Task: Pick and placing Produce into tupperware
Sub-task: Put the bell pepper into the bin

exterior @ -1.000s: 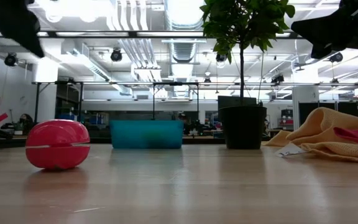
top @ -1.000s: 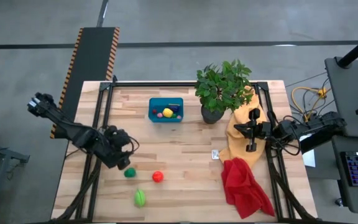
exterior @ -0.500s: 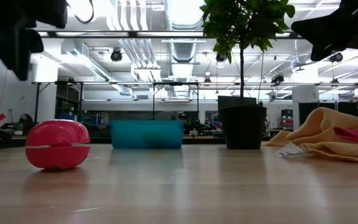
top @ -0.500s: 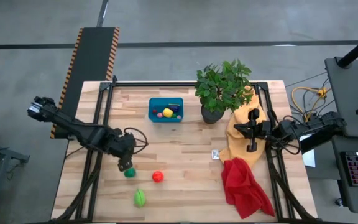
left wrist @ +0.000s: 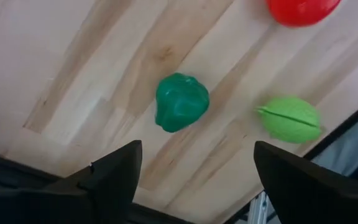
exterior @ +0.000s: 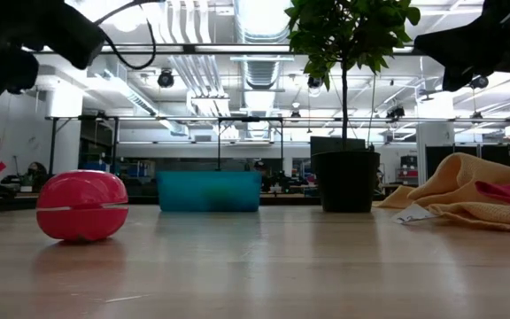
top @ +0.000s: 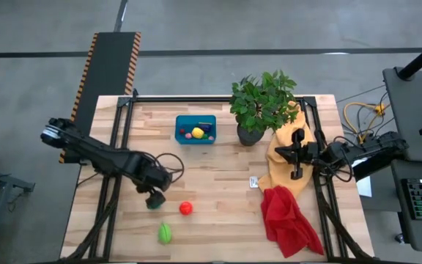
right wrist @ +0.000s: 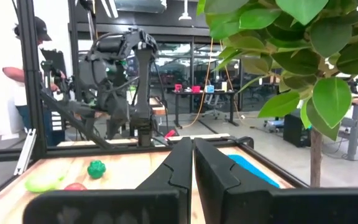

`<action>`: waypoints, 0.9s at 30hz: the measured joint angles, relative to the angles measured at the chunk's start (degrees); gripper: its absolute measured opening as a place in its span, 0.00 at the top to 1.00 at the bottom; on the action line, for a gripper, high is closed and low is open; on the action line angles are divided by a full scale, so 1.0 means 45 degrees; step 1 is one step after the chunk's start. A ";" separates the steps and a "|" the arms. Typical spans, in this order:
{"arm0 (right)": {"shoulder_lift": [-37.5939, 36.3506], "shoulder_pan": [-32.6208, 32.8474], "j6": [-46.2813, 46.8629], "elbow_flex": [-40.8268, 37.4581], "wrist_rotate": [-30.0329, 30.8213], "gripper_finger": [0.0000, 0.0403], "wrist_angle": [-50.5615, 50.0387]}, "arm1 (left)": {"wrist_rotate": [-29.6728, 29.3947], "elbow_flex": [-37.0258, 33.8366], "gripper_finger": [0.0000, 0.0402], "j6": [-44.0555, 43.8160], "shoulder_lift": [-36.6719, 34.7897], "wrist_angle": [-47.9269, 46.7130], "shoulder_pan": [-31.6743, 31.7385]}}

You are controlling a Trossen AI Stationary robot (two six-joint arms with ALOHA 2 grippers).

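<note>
Fingers of the left gripper stand wide apart and empty, hovering over the dark green pepper-like piece, which lies on the bare desk ahead of the gap between them and slightly toward one finger. It is lumpy, glossy plastic, slightly longer than wide. Just beyond it lie a ribbed lime-green oval piece and a smooth red round one. This arm is far nearer than the right gripper, closed and parked over the yellow cloth. The teal tupperware, already holding yellow and other pieces, sits beside the potted plant, well apart.
</note>
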 joint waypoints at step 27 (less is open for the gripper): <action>0.0003 0.0000 0.0289 0.0000 -0.0051 0.98 -0.0359 | -0.2021 0.0579 0.27 -0.0251 0.3528 0.0425 -0.2105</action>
